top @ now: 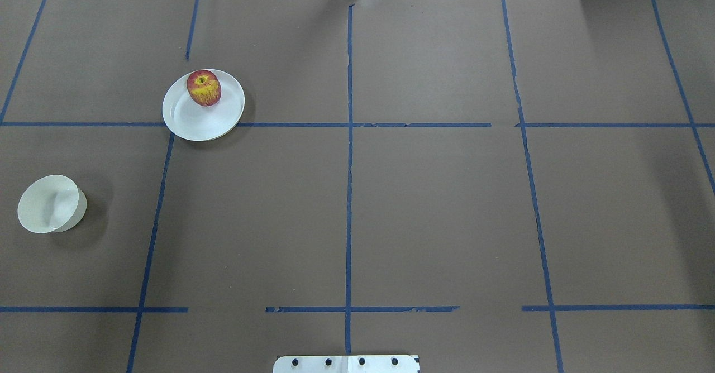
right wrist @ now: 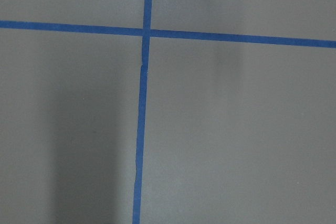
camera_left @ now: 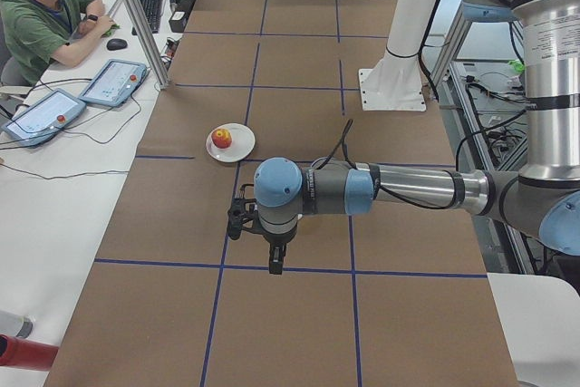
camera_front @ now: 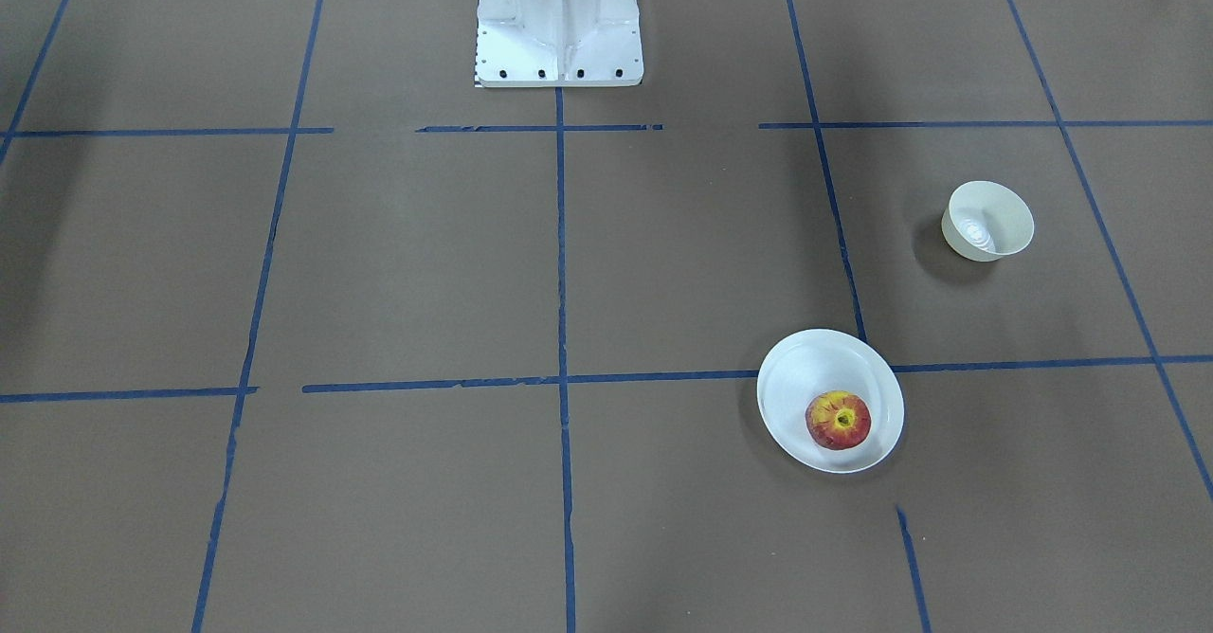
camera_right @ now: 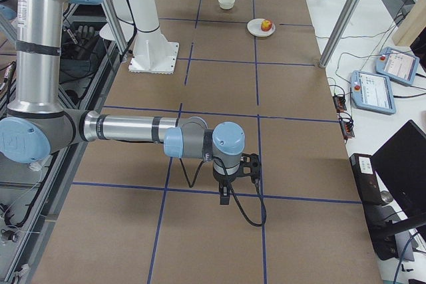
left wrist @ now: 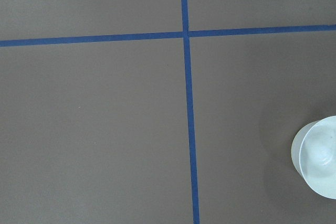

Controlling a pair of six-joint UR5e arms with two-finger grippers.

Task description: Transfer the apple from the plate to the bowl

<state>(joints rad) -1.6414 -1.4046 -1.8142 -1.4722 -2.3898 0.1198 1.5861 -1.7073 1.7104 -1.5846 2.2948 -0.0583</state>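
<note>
Apple (top: 203, 87) on plate (top: 184, 123), toward far rim; bowl (top: 47, 203) well apart. Likely firm, smooth, light, prone to roll: grip across widest middle. Left gripper (camera_left: 275, 267), right gripper (camera_right: 225, 199): opening cannot tell.

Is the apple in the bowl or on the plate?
On the plate. The apple sits on the white plate, near its edge, and the bowl stands apart, empty.

Red-yellow apple (camera_front: 838, 420), white plate (camera_front: 805, 372), perhaps cream bowl (camera_front: 1010, 220), brown table (camera_front: 426, 263)
</note>
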